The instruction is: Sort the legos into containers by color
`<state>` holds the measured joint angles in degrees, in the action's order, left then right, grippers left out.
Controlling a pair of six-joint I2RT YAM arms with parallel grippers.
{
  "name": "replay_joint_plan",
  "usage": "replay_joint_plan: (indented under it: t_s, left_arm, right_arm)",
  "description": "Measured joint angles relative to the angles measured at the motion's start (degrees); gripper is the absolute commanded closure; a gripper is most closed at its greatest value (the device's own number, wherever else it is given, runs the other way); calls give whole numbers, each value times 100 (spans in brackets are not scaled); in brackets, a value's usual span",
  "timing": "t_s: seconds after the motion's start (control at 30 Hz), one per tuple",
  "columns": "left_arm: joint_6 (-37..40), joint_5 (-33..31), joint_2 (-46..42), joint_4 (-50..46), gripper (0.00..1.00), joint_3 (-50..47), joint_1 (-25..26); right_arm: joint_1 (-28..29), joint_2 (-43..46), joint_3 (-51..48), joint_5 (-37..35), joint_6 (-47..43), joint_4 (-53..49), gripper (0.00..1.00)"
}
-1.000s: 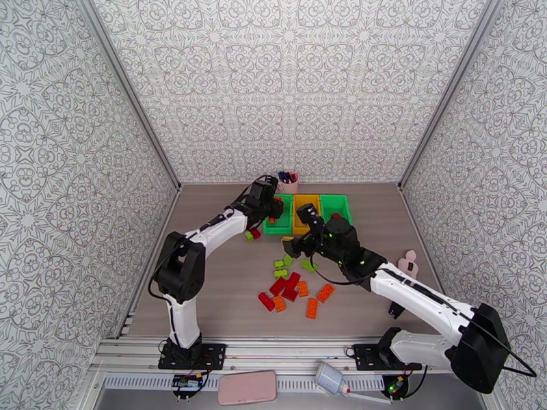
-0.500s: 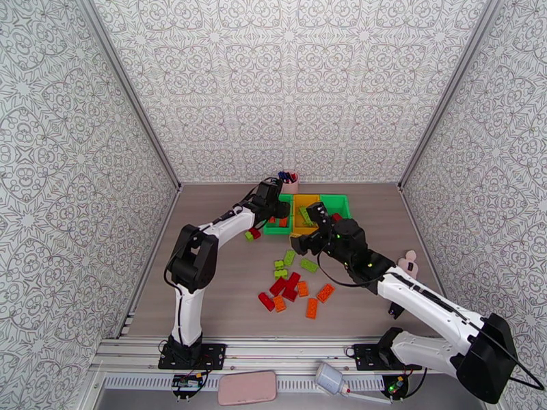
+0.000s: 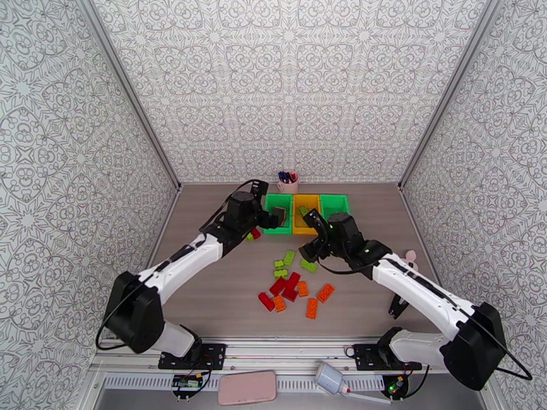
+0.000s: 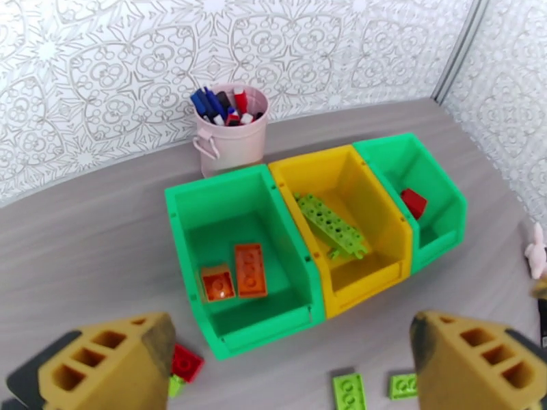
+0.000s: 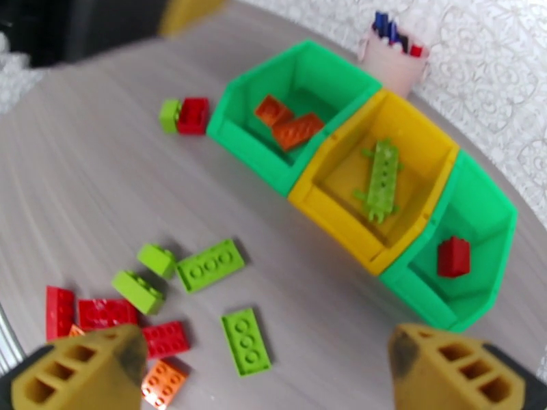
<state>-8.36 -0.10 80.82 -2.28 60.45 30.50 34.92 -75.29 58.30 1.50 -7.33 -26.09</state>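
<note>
Three containers stand in a row at the back: a left green bin (image 3: 280, 201) (image 4: 175, 227) holding two orange legos (image 4: 250, 269) (image 5: 295, 130), a yellow bin (image 3: 307, 200) (image 4: 345, 173) holding a long green lego (image 4: 331, 224) (image 5: 381, 178), and a right green bin (image 3: 336, 199) (image 4: 405, 158) holding a red lego (image 4: 413, 201) (image 5: 453, 256). Loose red, orange and green legos (image 3: 290, 285) (image 5: 210, 264) lie mid-table. My left gripper (image 3: 276, 216) (image 4: 287, 377) hangs open and empty at the left bin's near edge. Near the yellow bin, my right gripper (image 3: 308, 234) (image 5: 263, 377) is open and empty.
A pink pen cup (image 3: 288, 181) (image 4: 230, 130) stands behind the bins. A red and green lego pair (image 3: 253, 234) (image 5: 184, 115) sits left of the left bin. A small pink figure (image 3: 409, 260) lies at the right. Patterned walls close in three sides.
My left gripper has opened and drawn back to the left green bin's near edge. The right gripper stayed open and shifted slightly.
</note>
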Motion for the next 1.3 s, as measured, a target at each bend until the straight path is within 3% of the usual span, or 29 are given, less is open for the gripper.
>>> replay_joint_plan:
  t_s: [0.17, 0.43, 0.6, 0.87, 1.3]
  left_arm:
    - [472, 81, -1088, 107, 1, -1010, 92]
    - [1390, 857, -2426, -48, 1, -1956, 221]
    - [1768, 1445, -2461, -374, 0, -1956, 501]
    - [1779, 2000, -2149, -179, 0, -2201, 870]
    - [1781, 2109, -1952, -26, 0, -2245, 911]
  right_arm:
    - [0, -643, 348, -33, -166, -708, 5]
    - [0, -1646, 763, -127, -98, -1451, 9]
    - [0, -2149, 984, -109, -39, -1681, 12]
    - [96, -2813, 1252, -155, 0, -1801, 24]
    - [114, -3462, 1488, -240, 57, -1781, 42]
